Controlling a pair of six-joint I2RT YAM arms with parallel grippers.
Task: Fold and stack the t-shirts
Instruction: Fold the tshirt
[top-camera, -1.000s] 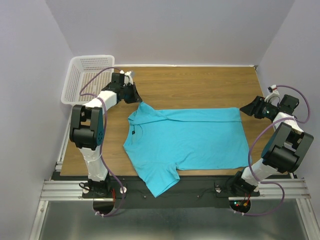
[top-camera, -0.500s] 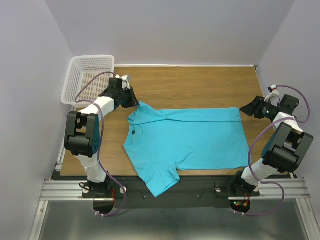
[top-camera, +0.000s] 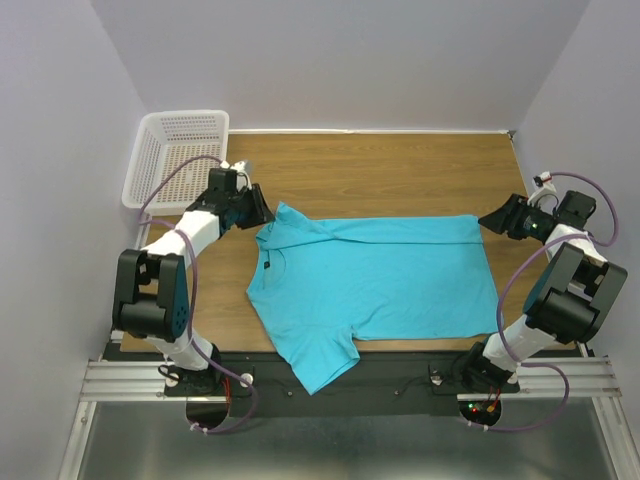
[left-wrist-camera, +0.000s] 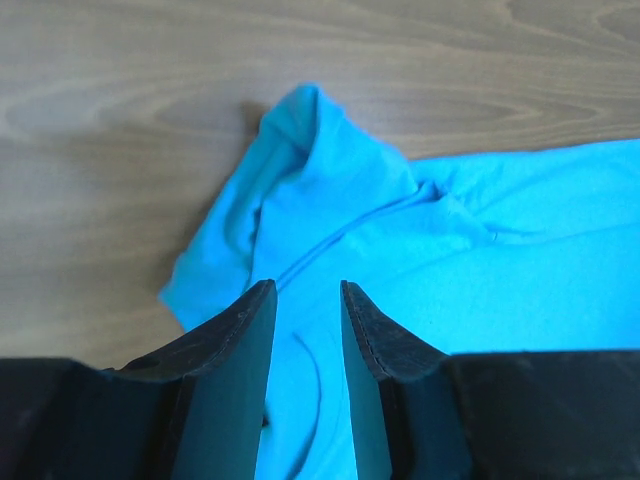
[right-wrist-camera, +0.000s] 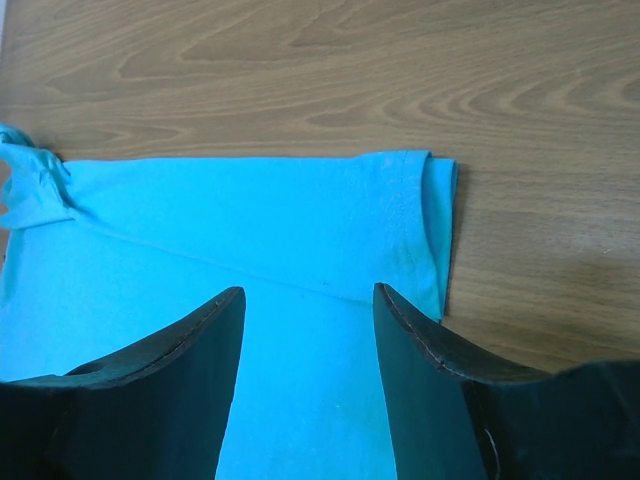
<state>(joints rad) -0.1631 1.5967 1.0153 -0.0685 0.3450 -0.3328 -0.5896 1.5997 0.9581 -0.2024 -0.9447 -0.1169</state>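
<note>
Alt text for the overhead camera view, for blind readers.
A turquoise t-shirt lies on a wooden table, far edge folded over. The left gripper, open, sits by its collar end; the right gripper, open, by the hem. A white basket sits far left.

A soft, matt turquoise cloth t-shirt (left-wrist-camera: 480, 260) is lying just ahead of the matt black plastic left claw (left-wrist-camera: 305, 287). A smooth wood-grain surface (left-wrist-camera: 120, 110) is showing beyond it; a white plastic mesh basket (top-camera: 175, 150) is sitting beside.

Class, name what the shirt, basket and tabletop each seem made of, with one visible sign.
Shirt: soft matte cloth, probably cotton knit; it creases and drapes.
Basket: white plastic, seemingly; moulded mesh walls.
Tabletop: wood or wood-look laminate; visible grain.
</note>
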